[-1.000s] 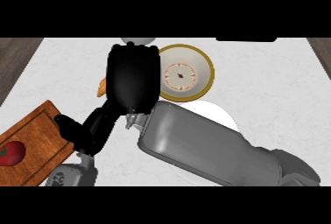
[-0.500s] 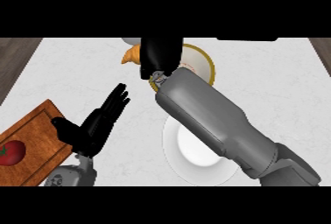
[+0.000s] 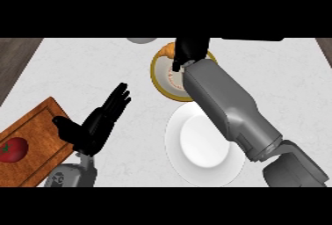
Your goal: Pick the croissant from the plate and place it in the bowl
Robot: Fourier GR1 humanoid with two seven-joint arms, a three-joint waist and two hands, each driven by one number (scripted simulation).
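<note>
The croissant shows as an orange-brown piece at the far rim of the yellow-rimmed bowl. My right hand is curled round it from the right and hides most of it. The grey right forearm runs diagonally over the bowl's right side and over part of the white plate, which lies nearer to me and holds nothing. My left hand rests open at the lower left, fingers pointing up and away, apart from all of these.
A wooden cutting board with a red tomato lies at the left edge. A pale grey round object sits at the counter's far edge, just left of the bowl. Dark strips border the counter on both sides.
My right hand has carried the croissant to the right and farther away, from left of the bowl to its far rim. The white plate is now mostly uncovered. The left hand has barely moved.
</note>
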